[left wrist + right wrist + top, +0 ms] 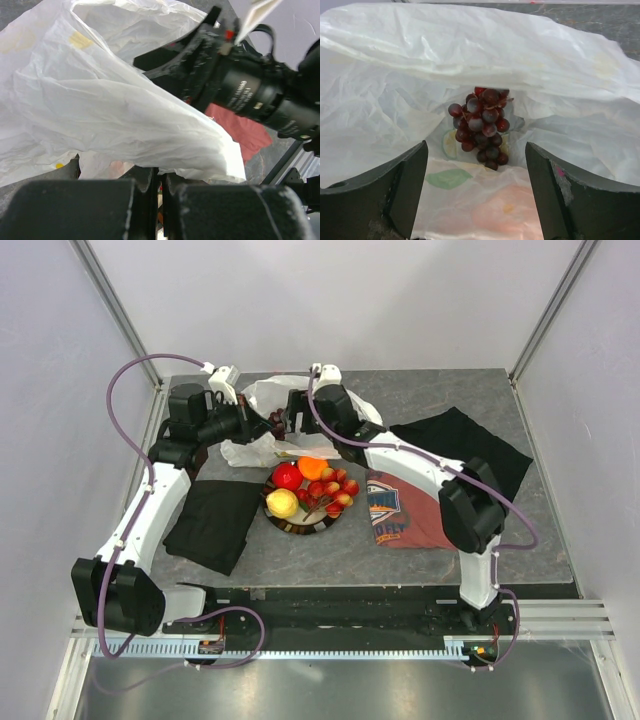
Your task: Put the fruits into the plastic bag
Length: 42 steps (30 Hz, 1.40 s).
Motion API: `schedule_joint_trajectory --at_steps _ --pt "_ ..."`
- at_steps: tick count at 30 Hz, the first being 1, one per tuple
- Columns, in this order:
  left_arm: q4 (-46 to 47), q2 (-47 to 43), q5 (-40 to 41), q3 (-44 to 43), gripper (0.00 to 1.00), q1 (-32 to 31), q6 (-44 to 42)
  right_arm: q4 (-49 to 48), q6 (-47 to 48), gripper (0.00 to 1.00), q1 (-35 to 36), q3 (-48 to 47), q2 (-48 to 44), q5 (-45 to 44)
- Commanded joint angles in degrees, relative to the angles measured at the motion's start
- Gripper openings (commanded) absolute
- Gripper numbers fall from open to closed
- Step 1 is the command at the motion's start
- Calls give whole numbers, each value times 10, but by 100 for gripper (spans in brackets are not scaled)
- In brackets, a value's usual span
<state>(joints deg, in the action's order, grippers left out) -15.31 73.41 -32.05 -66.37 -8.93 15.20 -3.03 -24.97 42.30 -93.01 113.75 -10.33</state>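
Observation:
The plastic bag [262,396] lies at the back of the table with its mouth facing the plate. My left gripper [248,426] is shut on the bag's upper edge [100,115] and holds it raised; its jaws [161,185] pinch the thin film. My right gripper [287,421] is open at the bag's mouth [470,55]. The dark purple grape bunch [482,127] lies inside the bag, just beyond my open right fingertips [476,162], free of them. The red apple [288,476], orange [312,467], yellow lemon [283,503] and several small red-yellow fruits [336,490] sit on the plate [300,525].
A black cloth [215,522] lies left of the plate and another [470,445] at the right back. A red printed T-shirt [400,510] lies right of the plate and under my right arm. The right arm [250,95] crosses close in front of the left wrist camera.

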Motion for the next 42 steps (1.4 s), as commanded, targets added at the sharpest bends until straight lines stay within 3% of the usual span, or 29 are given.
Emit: schedule_joint_trajectory --at_steps 1,9,12,14,16,19,23,30,42 --pt "16 -4 -7 -4 1 5 14 -51 9 86 -6 53 -69 -4" --pt "16 0 -9 -3 2 6 18 -194 38 69 -7 238 -223 79" --pt "15 -1 -8 -3 2 7 19 -215 59 62 6 302 -275 118" --pt "15 0 -11 -3 2 7 20 -186 97 59 24 315 -298 96" --pt "16 1 -11 -3 2 7 20 -110 166 59 71 299 -304 48" --pt "16 2 -10 -3 2 7 20 13 186 56 113 254 -284 -56" --pt "15 1 -11 -3 2 7 21 101 214 59 150 231 -274 -74" --pt "14 2 -11 -3 2 7 22 82 206 59 212 229 -228 -60" --pt "11 3 1 -3 2 8 21 77 276 56 270 57 -26 -188"
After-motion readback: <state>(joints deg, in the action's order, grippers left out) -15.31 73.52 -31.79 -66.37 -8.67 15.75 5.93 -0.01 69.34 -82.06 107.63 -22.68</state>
